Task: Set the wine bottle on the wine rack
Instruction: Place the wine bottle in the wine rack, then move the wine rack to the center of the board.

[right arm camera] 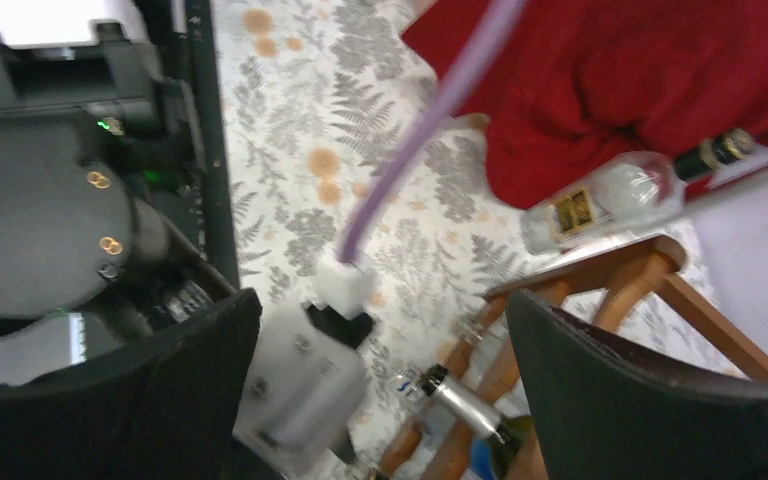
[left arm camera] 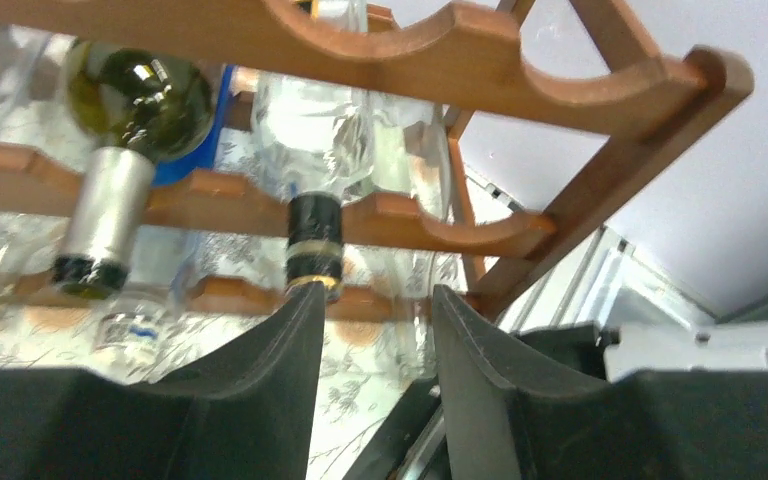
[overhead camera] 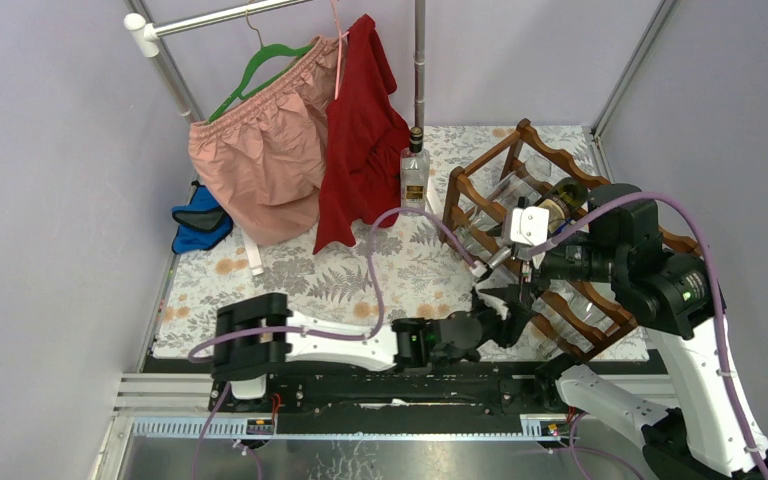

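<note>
Left hand [left arm camera: 375,300]: hung narrow, empty, just below bottle [left arm camera: 310,140] on rack [left arm camera: 440,60]; judged heavy, slick, breakable; neck best hold

The fern-patterned table [overhead camera: 290,270] bears the wine rack [overhead camera: 545,143], an upright clear bottle [overhead camera: 415,172] and, seemingly, a blue cloth [overhead camera: 200,222].

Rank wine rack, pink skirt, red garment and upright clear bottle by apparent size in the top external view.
wine rack
pink skirt
red garment
upright clear bottle
Rack versus skirt unsure: the hanging skirt may be nearer the camera.
</note>
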Tool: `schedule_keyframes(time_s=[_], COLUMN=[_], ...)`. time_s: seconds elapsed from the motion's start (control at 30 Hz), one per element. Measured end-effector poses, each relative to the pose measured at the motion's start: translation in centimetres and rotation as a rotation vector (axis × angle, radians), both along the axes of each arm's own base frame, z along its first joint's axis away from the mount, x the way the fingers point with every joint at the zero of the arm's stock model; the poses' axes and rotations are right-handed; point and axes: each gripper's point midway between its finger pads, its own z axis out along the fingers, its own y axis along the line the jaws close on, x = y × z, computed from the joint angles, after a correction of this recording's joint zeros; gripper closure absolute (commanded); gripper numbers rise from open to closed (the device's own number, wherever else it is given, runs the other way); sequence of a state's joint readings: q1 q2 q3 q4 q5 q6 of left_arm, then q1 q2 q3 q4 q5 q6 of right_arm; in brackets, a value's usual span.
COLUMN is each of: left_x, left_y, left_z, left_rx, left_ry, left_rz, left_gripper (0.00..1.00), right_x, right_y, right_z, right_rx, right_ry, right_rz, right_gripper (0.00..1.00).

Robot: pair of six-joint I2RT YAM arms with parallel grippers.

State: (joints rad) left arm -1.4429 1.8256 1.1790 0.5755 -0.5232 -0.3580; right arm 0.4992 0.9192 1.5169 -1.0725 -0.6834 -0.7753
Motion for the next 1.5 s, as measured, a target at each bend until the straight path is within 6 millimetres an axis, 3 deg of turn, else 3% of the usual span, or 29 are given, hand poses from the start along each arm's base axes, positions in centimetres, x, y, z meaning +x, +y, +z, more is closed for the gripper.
schedule_keyframes(time_s=[0.2, 0.27, 0.33, 0.47, 0.6, 0.97, 1.17, 1.23, 1.27, 1.3, 1.5], left_x=[-1.0, -1.5, -2.0, -2.4, -2.6, -3.2, -2.9, -2.8, -2.7, -2.7, -2.7], left_y=[5.6, 7.6, 8.9, 10.9, 12.5, 20.2, 23.4, 24.0, 24.1, 24.2, 24.5], left_z=[-2.3, -3.3, -3.1, -2.3, -2.8, -3.4, -2.9, -2.7, -2.7, -2.8, -3.7], left_rx=[0.099, 0.128, 0.125, 0.093, 0.098, 0.038, -0.009, -0.024, -0.026, -0.024, 0.010], left_ry=[0.001, 0.004, 0.004, 0.015, 0.035, 0.127, 0.148, 0.152, 0.154, 0.156, 0.161], left_rz=[0.006, 0.008, 0.003, 0.001, 0.005, 0.056, 0.104, 0.116, 0.119, 0.122, 0.130], left_gripper=[0.50, 0.49, 0.48, 0.48, 0.47, 0.46, 0.46, 0.46, 0.46, 0.46, 0.46], right_x=[0.6, 2.4, 4.2, 5.2, 6.7, 8.9, 9.2, 9.3, 9.4, 9.5, 10.1], right_y=[-0.4, -1.6, -2.8, -3.3, -4.6, -10.0, -11.3, -11.7, -11.8, -12.0, -12.5], right_z=[-0.1, -0.2, -0.8, -1.2, -1.8, -7.5, -11.1, -11.9, -12.3, -12.7, -13.5], right_rx=[0.029, 0.007, -0.024, -0.032, -0.057, -0.261, -0.351, -0.369, -0.376, -0.382, -0.390], right_ry=[0.076, 0.046, 0.048, 0.071, 0.082, 0.176, 0.273, 0.298, 0.311, 0.325, 0.354], right_rz=[-0.091, -0.188, -0.281, -0.321, -0.416, -0.732, -0.794, -0.806, -0.811, -0.818, -0.847], right_gripper=[0.00, 0.00, 0.00, 0.00, 0.00, 0.02, 0.16, 0.29, 0.43, 0.49, 0.65])
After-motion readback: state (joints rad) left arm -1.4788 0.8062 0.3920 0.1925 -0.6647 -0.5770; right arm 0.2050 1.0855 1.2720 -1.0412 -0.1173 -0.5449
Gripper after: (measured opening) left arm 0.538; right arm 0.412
